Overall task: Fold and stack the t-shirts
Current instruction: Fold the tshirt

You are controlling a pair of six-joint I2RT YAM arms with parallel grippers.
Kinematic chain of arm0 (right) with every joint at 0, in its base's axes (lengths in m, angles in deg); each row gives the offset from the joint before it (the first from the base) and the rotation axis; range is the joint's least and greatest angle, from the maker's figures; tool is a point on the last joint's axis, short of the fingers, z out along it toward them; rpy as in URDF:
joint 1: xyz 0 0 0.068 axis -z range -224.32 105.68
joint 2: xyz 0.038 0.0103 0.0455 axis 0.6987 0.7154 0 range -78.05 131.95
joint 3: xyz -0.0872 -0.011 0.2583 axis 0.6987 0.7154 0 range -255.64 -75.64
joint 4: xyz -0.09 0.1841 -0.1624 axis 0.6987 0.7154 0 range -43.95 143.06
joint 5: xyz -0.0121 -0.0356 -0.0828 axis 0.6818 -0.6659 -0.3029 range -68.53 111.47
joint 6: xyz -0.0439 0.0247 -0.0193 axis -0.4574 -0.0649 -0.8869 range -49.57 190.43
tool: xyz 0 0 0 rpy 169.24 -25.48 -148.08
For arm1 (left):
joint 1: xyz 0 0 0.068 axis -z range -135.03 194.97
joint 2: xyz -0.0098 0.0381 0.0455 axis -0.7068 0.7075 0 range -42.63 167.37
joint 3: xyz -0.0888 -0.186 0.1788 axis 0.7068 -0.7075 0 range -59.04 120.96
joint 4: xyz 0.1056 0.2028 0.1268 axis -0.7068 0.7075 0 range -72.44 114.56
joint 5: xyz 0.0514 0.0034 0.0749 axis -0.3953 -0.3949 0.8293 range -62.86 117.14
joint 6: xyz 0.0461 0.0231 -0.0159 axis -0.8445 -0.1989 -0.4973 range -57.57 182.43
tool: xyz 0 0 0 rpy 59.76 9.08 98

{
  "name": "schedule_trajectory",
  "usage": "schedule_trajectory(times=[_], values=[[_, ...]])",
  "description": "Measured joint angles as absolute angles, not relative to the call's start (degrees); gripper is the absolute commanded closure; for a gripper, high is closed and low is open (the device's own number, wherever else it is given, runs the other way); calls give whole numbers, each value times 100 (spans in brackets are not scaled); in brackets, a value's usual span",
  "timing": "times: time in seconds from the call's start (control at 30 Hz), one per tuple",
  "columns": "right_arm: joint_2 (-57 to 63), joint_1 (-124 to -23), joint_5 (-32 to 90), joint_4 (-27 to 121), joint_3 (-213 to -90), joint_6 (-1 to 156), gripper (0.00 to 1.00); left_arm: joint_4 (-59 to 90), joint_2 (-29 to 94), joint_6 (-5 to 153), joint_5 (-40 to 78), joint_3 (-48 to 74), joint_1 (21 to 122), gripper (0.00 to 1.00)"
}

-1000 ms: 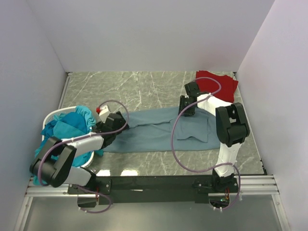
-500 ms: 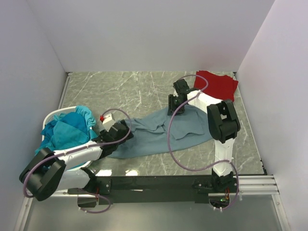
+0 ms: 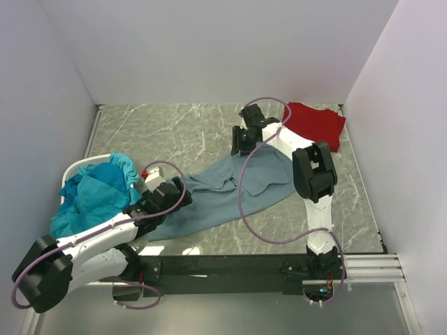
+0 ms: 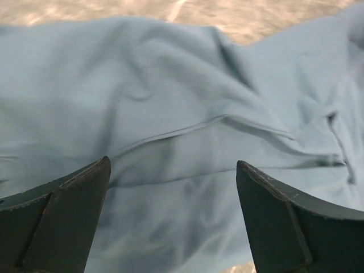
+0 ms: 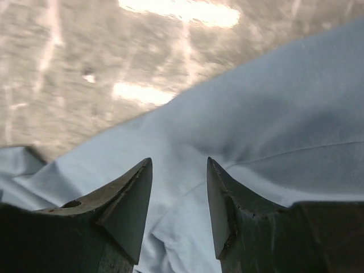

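A grey-blue t-shirt (image 3: 230,188) lies crumpled and slanted across the marble table. My right gripper (image 3: 241,145) is at the shirt's far upper edge. In the right wrist view its fingers (image 5: 179,165) stand partly apart with the shirt (image 5: 256,131) beneath them and nothing pinched between them. My left gripper (image 3: 171,192) is over the shirt's left end. In the left wrist view it (image 4: 173,170) is wide open, with the shirt (image 4: 170,96) spread below it and nothing held. A folded red t-shirt (image 3: 318,124) lies at the back right corner.
A white basket (image 3: 77,165) at the left holds teal t-shirts (image 3: 98,188). White walls close in the table on the left, back and right. Both arms' cables loop over the shirt.
My right gripper has moved back and to the left, dragging the shirt's far edge with it, so the shirt now lies slanted. My left gripper has drawn nearer to me over the shirt's left end.
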State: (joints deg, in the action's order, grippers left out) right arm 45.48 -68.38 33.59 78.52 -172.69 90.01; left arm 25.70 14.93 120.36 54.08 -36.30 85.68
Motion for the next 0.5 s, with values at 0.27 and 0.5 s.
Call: schedule_trajectory(times=[0.27, 0.5], values=[[3330, -6883, 3294, 7459, -16432, 9005, 49, 1989, 1830, 11409, 5163, -3394, 8463, 5], [1892, -6883, 3060, 6917, -14900, 9053, 49, 1473, 2656, 11121, 4922, -3295, 8004, 5]])
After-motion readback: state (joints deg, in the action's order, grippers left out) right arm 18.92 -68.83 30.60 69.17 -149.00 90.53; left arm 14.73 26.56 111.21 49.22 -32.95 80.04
